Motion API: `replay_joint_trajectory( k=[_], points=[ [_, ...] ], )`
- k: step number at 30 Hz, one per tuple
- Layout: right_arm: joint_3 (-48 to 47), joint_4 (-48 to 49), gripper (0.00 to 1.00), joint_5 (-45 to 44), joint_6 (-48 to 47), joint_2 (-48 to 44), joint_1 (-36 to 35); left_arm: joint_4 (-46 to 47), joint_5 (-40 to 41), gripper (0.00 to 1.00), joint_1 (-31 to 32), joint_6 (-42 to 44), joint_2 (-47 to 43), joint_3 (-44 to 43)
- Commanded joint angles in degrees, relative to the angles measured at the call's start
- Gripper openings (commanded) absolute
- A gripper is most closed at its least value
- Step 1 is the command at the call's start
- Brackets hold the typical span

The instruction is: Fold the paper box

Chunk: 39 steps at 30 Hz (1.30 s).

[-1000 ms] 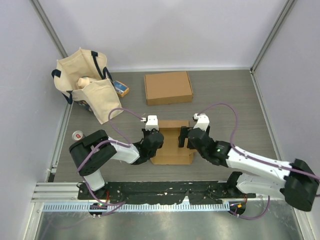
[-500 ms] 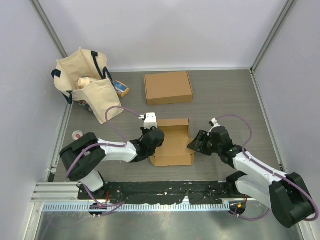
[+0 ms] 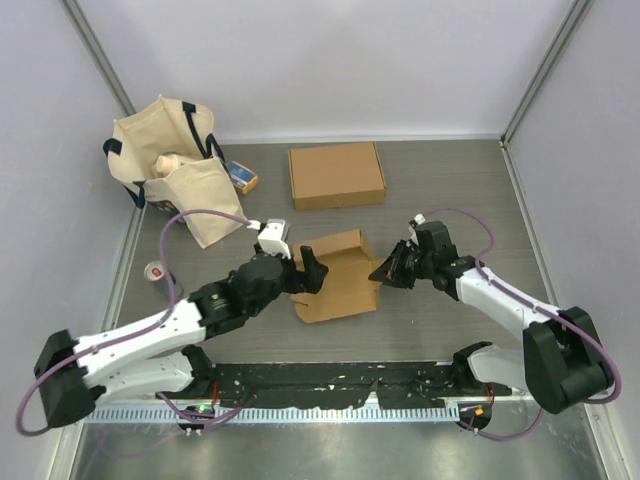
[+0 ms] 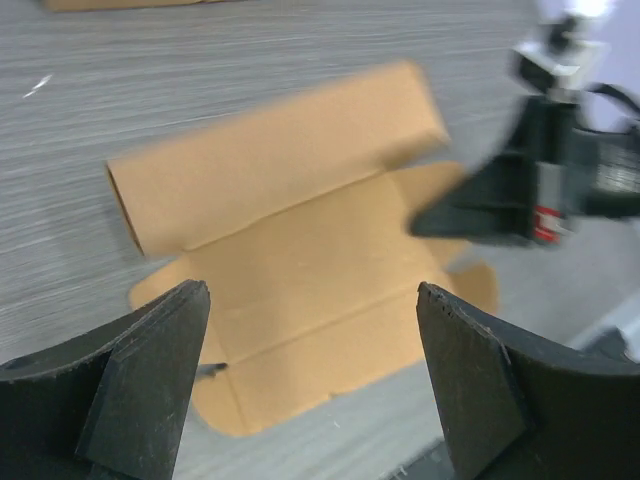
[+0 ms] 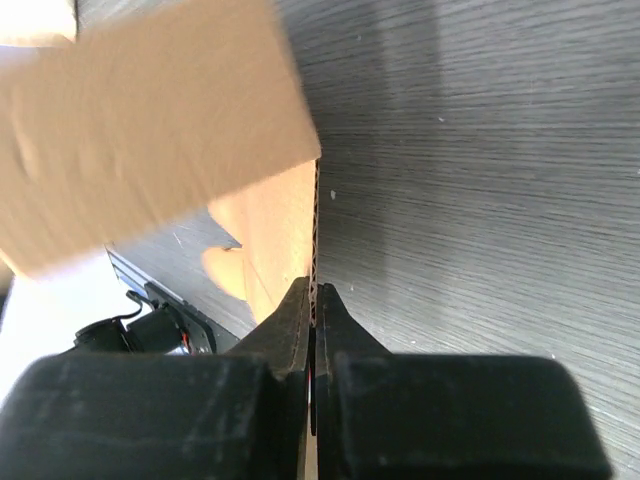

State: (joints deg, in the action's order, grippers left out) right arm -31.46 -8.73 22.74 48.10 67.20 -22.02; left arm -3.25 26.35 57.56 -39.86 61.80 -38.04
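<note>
paper box (image 3: 335,282): tan, lay partly folded, far wall raised
left gripper (image 4: 312,292): jaws stood wide
right gripper (image 5: 313,292): jaws pinched paper box edge

Back right of surface (image 3: 450,190): bare stretch between closed box (image 3: 337,175) and right wall (image 3: 590,180), wide passage. Narrow bare strip between closed box and open box (image 3: 335,285). Back left corner blocked: bag (image 3: 165,165), small packet (image 3: 242,178) just beside it. Can (image 3: 157,272) near left edge. Left arm (image 3: 170,325) lies across near left, right arm (image 3: 500,300) across near right. Left hand (image 3: 308,272) over open box's left side, fingers spread; right hand (image 3: 384,271) pinched on its right flap edge. Both flanks of open box taken. Rail (image 3: 350,385) bars near edge.
</note>
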Motion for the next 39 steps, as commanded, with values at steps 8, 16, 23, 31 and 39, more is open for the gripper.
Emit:
replay_joint_trajectory(
  k=[8, 16, 23, 31, 39],
  points=[
    [-5.9, -6.9, 0.01, 14.0, 0.1, 6.1, 4.6, -15.7, -9.2, 0.95, 12.6, 18.7, 1.4, -13.7],
    [-4.5, -4.6, 0.02, 17.9, 3.9, 6.0, 5.2, -26.5, 8.1, 1.0, 25.8, 43.9, 28.9, -28.8],
    [-3.4, -4.4, 0.01, 18.6, 6.0, 3.9, 5.4, -22.9, 9.8, 0.97, 26.4, 45.7, 31.9, -28.7],
    [-4.7, -4.9, 0.27, 17.8, 1.1, 0.5, 6.5, -29.2, 14.2, 0.16, 25.5, 43.0, 37.1, -34.1],
    [-13.6, -7.9, 0.82, 9.9, -10.7, -9.7, 24.4, -38.3, -4.3, 0.0, 12.9, 23.4, 28.6, -40.5]
  ],
)
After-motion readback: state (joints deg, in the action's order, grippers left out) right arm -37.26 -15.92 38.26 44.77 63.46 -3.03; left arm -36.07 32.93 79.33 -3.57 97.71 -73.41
